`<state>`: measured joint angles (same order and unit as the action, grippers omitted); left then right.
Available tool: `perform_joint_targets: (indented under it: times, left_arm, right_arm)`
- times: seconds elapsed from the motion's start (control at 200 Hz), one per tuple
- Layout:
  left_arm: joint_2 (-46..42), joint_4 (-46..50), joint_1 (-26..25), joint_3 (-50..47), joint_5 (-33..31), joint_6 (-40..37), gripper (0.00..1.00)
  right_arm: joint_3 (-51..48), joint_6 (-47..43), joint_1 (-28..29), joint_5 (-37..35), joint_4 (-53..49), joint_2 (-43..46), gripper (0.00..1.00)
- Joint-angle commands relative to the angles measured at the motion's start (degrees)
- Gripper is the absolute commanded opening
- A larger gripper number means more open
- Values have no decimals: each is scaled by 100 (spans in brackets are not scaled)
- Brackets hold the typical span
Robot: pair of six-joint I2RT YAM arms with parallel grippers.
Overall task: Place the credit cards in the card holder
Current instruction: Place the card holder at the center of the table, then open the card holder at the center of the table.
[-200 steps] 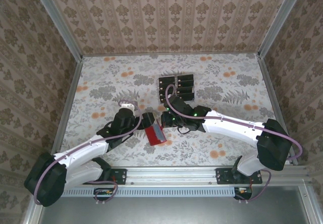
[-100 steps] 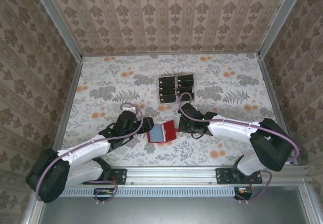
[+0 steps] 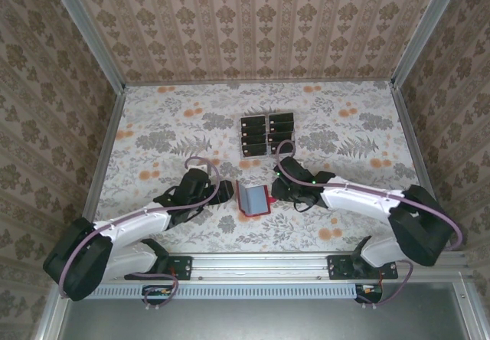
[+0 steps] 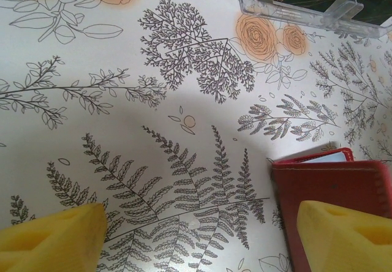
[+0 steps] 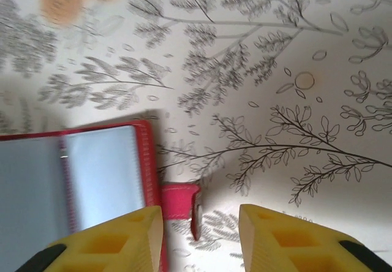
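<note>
A second ago the right gripper held the wallet (image 3: 255, 199) up. Now it lies open on the table (image 3: 153, 125). The left gripper (image 3: 223, 192) at 9 o'clock and the right gripper (image 3: 277, 191) at 3 o'clock are both open. The cards (image 3: 266, 133) wait at 12 o'clock and can go in next.

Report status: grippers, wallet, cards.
Left gripper open, one finger over the edge of the red wallet. Right gripper open, astride the closing tab. Wallet lies open; black cards in the clear rack. No obstruction seen.
</note>
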<state>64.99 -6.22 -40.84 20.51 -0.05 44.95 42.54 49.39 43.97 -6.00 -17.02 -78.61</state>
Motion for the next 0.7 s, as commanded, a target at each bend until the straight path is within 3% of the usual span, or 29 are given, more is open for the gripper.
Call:
perform_joint_targets:
  times: [0.0,0.135,0.48,0.695]
  left_arm:
    - [82,73,-28,152,-96,-125,83]
    - [143,45,-23,156,-102,-136,83]
    - [58,151,-24,159,-182,-160,83]
    - [75,139,-12,155,-185,-162,83]
  right_arm:
    - [204,-126,45,134,-301,469,41]
    - [413,-192,247,374,-168,418,41]
    - [729,-197,541,469,311,-843,41]
    - [729,-208,539,280,226,-981,51]
